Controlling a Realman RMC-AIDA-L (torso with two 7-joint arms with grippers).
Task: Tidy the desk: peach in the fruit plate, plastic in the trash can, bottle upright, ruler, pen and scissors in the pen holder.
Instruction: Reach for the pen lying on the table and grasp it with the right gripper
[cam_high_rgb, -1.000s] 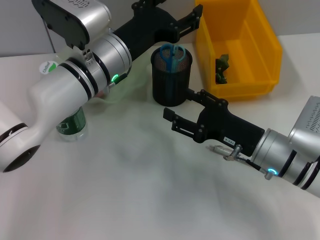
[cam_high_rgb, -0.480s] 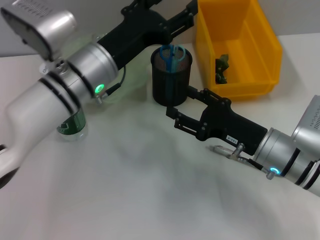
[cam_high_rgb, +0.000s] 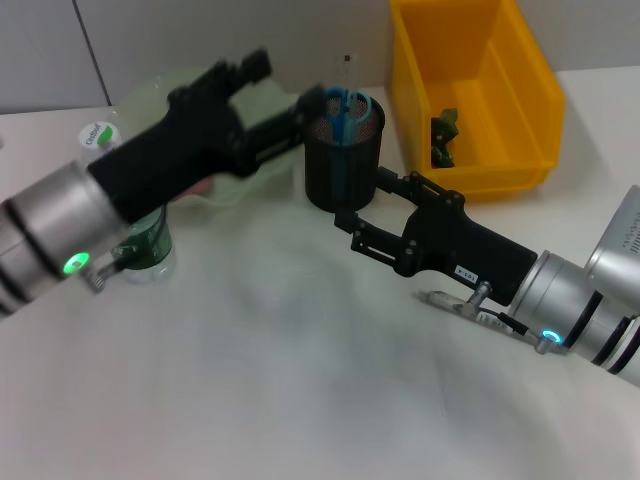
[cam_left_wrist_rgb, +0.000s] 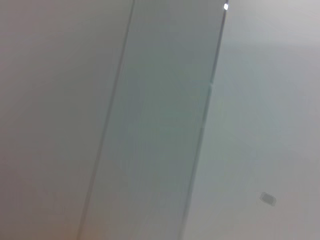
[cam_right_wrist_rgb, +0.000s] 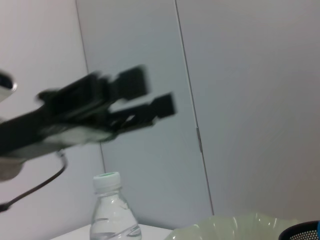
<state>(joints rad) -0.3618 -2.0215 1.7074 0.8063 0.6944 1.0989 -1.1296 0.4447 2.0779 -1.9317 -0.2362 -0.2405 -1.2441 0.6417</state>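
The black mesh pen holder stands at the back middle with blue scissors and a thin stick in it. My left gripper is open and empty, just left of the holder's rim, over the pale green fruit plate. It also shows in the right wrist view. My right gripper is open and empty, low beside the holder's front right. The clear bottle stands upright at the left, partly behind my left arm. Dark green plastic lies in the yellow bin.
The right wrist view shows the bottle, the plate rim and the holder's edge before a grey panelled wall. The left wrist view shows only wall. White tabletop spreads in front.
My left arm has swung down and to the left; its gripper drew back from above the holder and bin to beside the holder's rim. My right gripper edged slightly toward the holder.
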